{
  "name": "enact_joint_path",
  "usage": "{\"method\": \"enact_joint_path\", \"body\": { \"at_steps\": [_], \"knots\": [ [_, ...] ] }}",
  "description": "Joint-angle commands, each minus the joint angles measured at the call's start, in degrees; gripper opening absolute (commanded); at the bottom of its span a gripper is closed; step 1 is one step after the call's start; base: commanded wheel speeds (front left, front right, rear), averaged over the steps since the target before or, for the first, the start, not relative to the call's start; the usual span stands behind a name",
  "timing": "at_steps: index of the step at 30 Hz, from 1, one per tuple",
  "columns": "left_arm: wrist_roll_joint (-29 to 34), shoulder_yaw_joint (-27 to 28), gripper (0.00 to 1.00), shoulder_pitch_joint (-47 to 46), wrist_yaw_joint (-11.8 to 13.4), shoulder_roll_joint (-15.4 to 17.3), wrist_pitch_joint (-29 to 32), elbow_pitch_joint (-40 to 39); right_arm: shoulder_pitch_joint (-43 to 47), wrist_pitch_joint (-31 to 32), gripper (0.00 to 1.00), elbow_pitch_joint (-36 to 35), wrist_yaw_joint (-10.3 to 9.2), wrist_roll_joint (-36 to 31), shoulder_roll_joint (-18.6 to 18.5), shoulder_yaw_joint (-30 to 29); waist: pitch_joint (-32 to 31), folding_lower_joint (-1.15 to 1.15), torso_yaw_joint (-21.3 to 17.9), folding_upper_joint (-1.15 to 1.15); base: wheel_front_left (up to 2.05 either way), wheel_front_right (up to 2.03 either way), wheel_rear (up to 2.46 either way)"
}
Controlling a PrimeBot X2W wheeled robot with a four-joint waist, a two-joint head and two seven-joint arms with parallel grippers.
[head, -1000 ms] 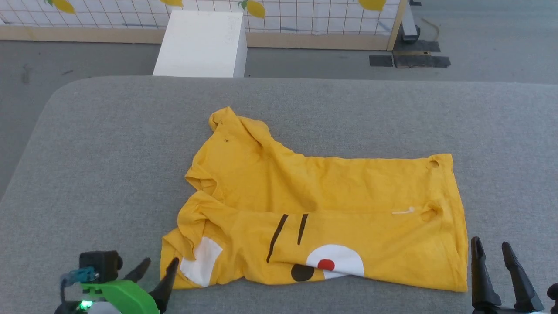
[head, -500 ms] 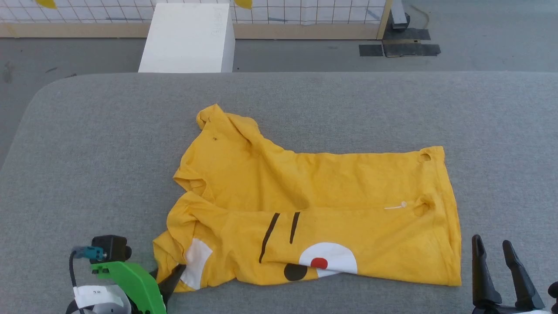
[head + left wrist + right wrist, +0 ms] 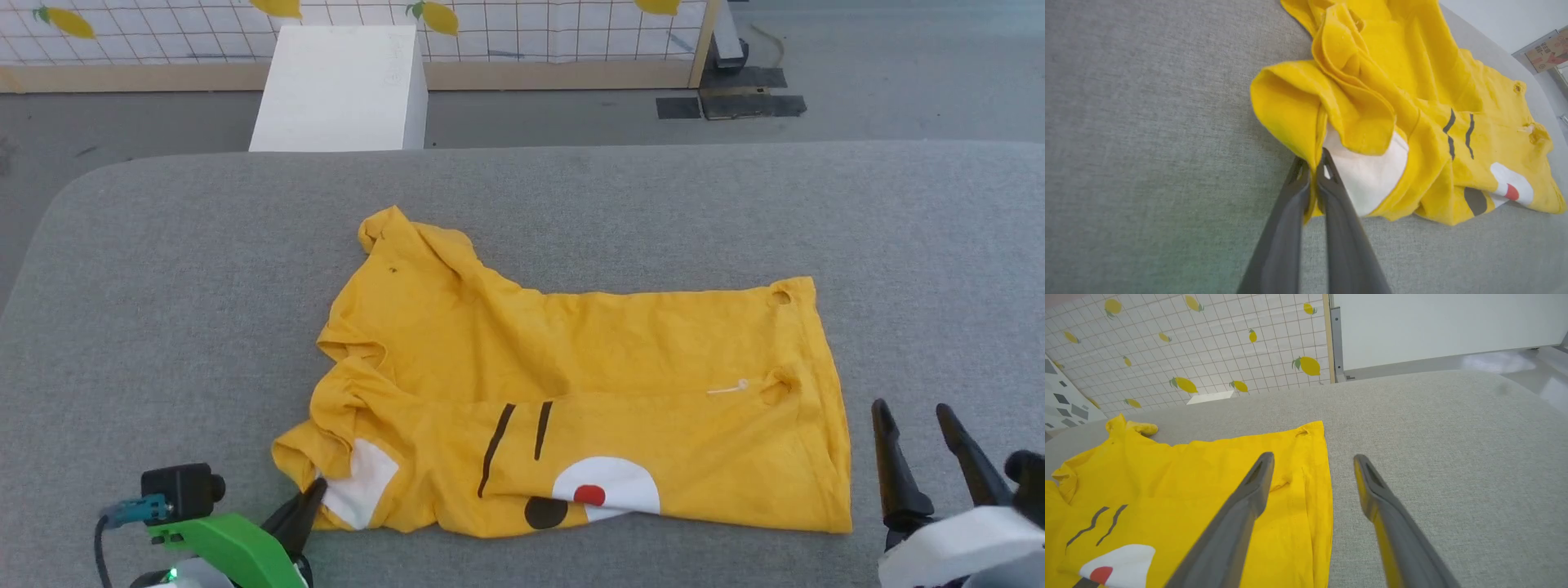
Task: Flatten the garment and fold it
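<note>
The garment (image 3: 571,384), a bright yellow T-shirt with white patches, black lines and a red dot, lies crumpled and partly folded over on the grey table (image 3: 163,286). My left gripper (image 3: 314,492) is shut on the garment's near left edge beside a white patch. In the left wrist view the garment (image 3: 1412,102) has its yellow hem pinched where the left gripper (image 3: 1313,161) meets it. My right gripper (image 3: 908,412) stands open just right of the garment's right edge. In the right wrist view the right gripper (image 3: 1312,459) straddles the hem of the garment (image 3: 1180,486) with nothing between its fingers.
A white box (image 3: 339,86) stands on the floor beyond the table's far edge, before a gridded lemon-print panel (image 3: 490,24). Bare grey table surface lies left, right and behind the garment.
My left gripper has closed on the garment's near left edge, which now bunches slightly. The camera has shifted a little. The right gripper stays open.
</note>
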Motion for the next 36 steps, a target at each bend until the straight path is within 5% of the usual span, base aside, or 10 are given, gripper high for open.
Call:
{"method": "enact_joint_path", "body": {
  "at_steps": [1,11,23,24,25,27,36],
  "knots": [
    [0.73,0.4,0.0,1.1,0.43,-0.03,-0.92,-1.19,-1.13,2.95,1.0,0.03,-0.08,-1.24,0.03,-0.24,0.02,0.0,0.03,0.0,0.0,0.0,0.0],
    [1.55,0.61,0.0,3.37,1.86,0.55,-1.68,-7.13,-1.2,21.89,1.0,3.24,-0.08,-4.02,-0.03,-1.43,0.5,0.0,1.55,0.0,0.0,0.0,0.0],
    [1.42,0.48,0.0,2.08,1.98,1.12,-1.14,-8.68,-3.67,24.58,1.0,11.86,-0.08,-1.84,0.02,-1.23,2.33,0.0,3.43,0.0,0.0,0.0,0.0],
    [1.36,0.52,0.0,1.94,1.97,1.16,-1.13,-8.69,-4.14,24.44,0.76,12.8,-0.08,-1.48,0.02,-1.21,2.46,0.0,3.55,0.0,0.0,0.0,0.0],
    [1.29,0.56,0.0,1.83,1.96,1.18,-1.13,-8.68,-4.5,24.4,0.43,13.52,-0.08,-1.36,0.02,-1.11,2.53,0.0,3.65,0.0,0.0,0.0,0.0],
    [1.19,0.59,0.0,1.57,1.94,1.24,-1.1,-8.58,-5.26,24.17,0.0,14.72,-0.08,-1.59,0.02,-0.86,2.66,0.0,3.83,0.0,0.0,0.0,0.0],
    [0.06,2.07,0.0,1.67,2.3,1.26,-2.19,-8.04,-8.88,20.62,0.0,14.03,-0.08,-1.66,0.02,-1.0,1.2,0.0,3.32,0.0,0.0,0.0,0.0]
  ]
}}
